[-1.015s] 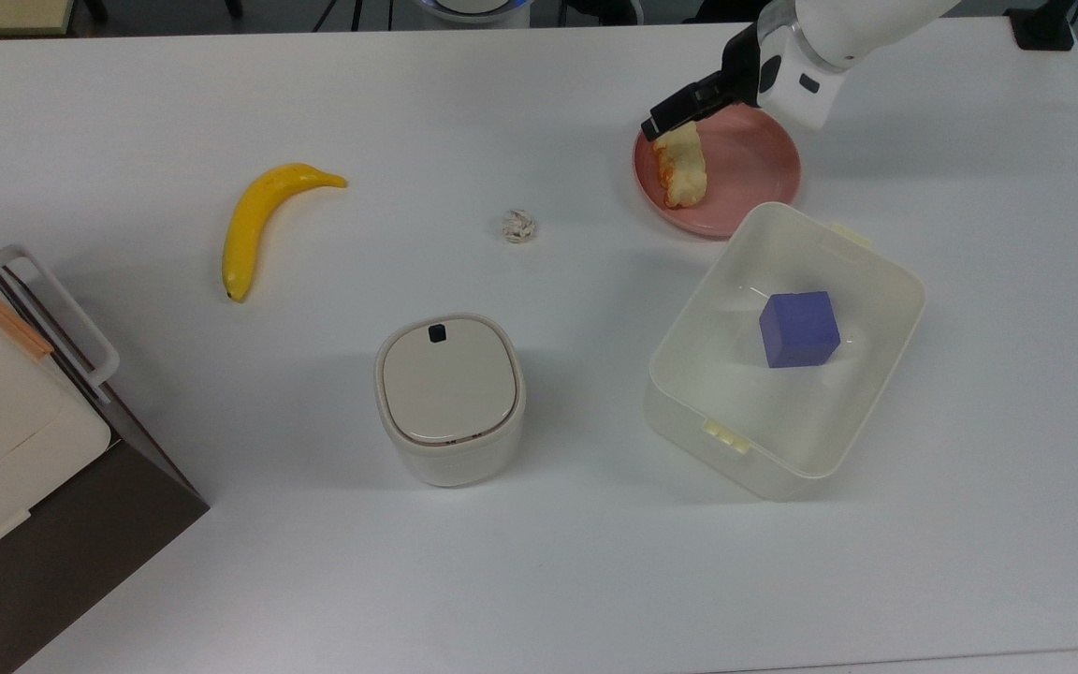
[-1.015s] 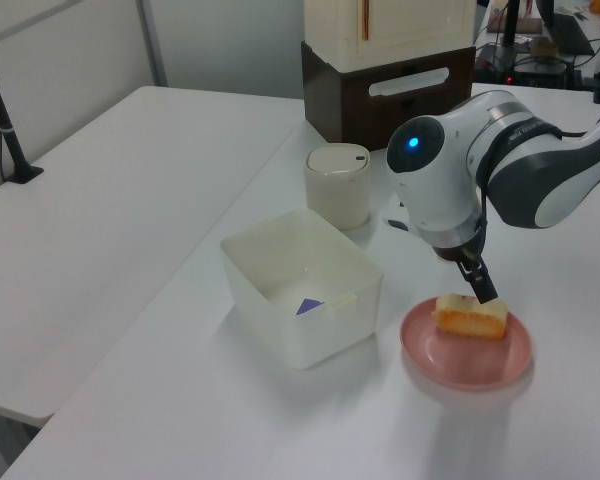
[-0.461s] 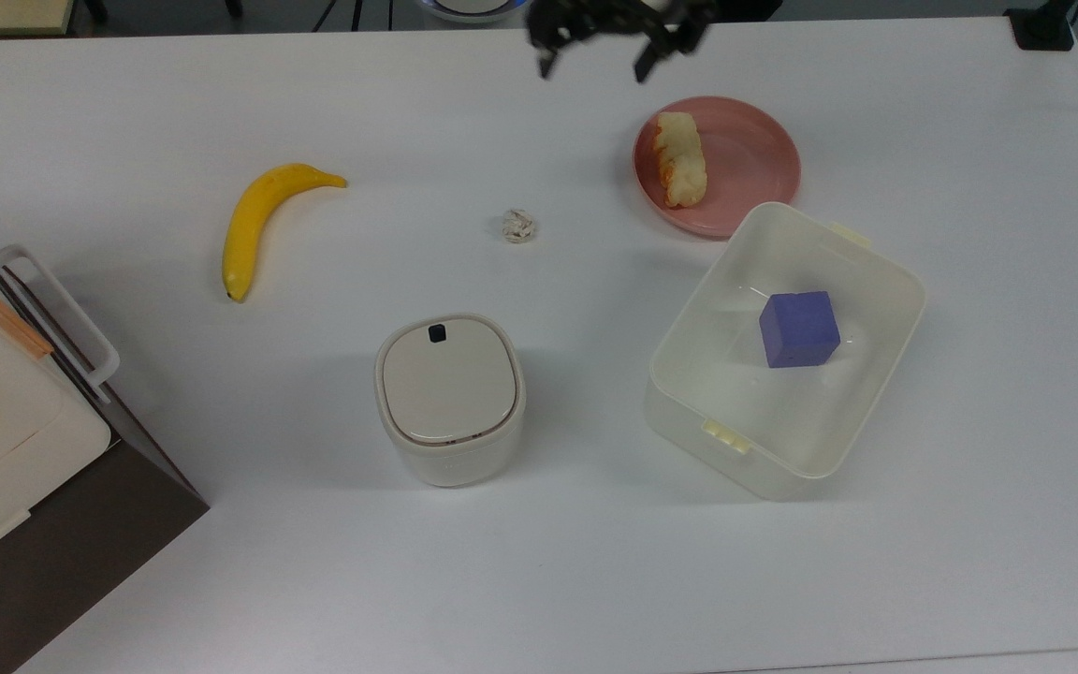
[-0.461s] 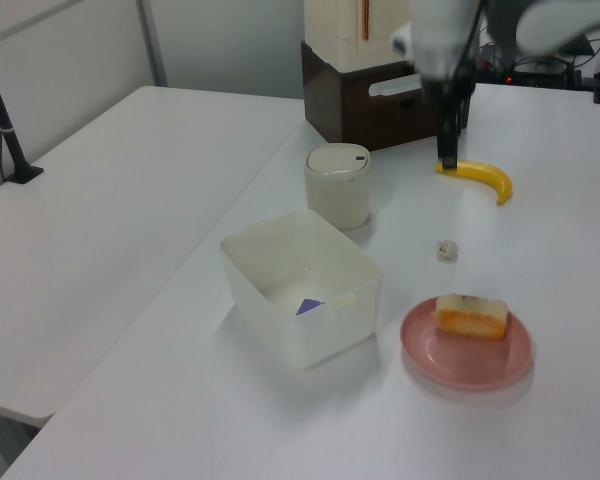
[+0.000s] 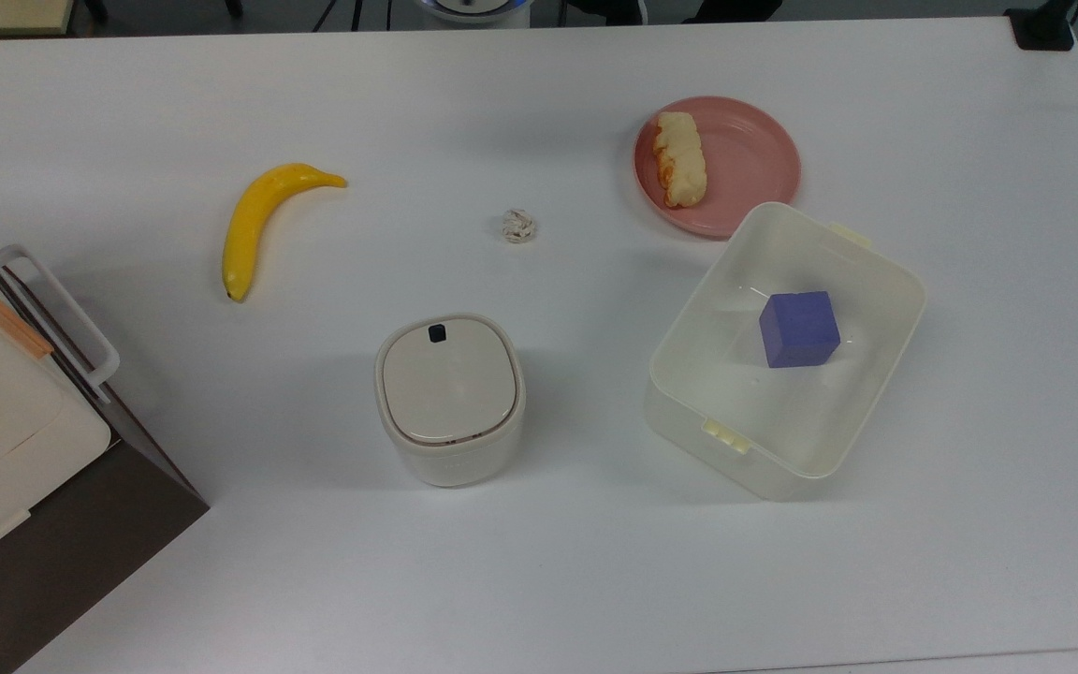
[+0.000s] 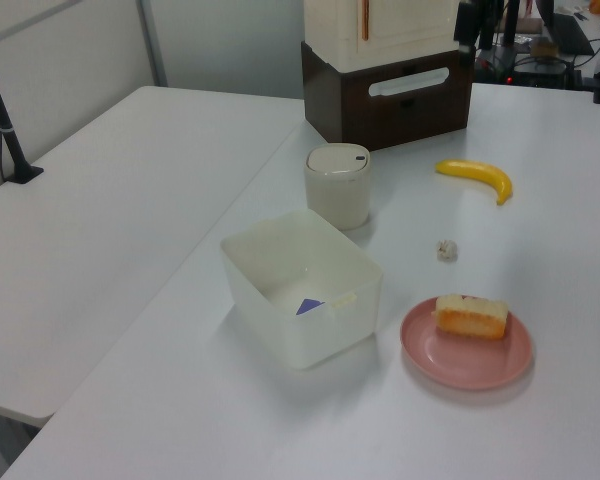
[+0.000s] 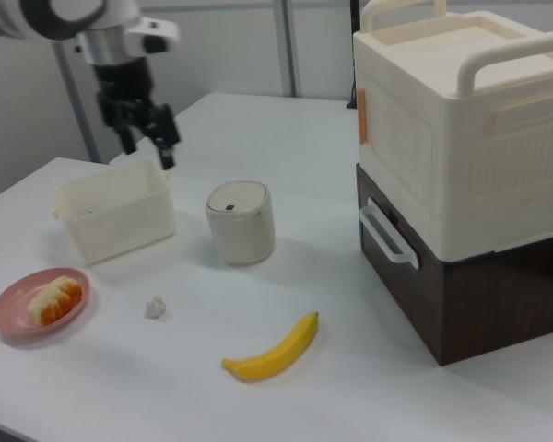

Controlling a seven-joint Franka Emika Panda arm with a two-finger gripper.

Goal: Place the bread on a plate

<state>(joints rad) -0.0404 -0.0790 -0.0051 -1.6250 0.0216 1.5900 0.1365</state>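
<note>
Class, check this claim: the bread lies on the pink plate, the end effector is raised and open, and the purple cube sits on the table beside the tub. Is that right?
Not quite. The bread lies on the plate and the end effector is raised and open, but the cube sits inside the tub, as the top view shows.

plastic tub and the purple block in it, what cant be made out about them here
- Purple cube-shaped block: in the left view, just a corner shows behind the cream rectangular plastic tub wall; in the right view, the tub's wall hides it.
- Whether the block touches the tub's walls: cannot tell.
</note>
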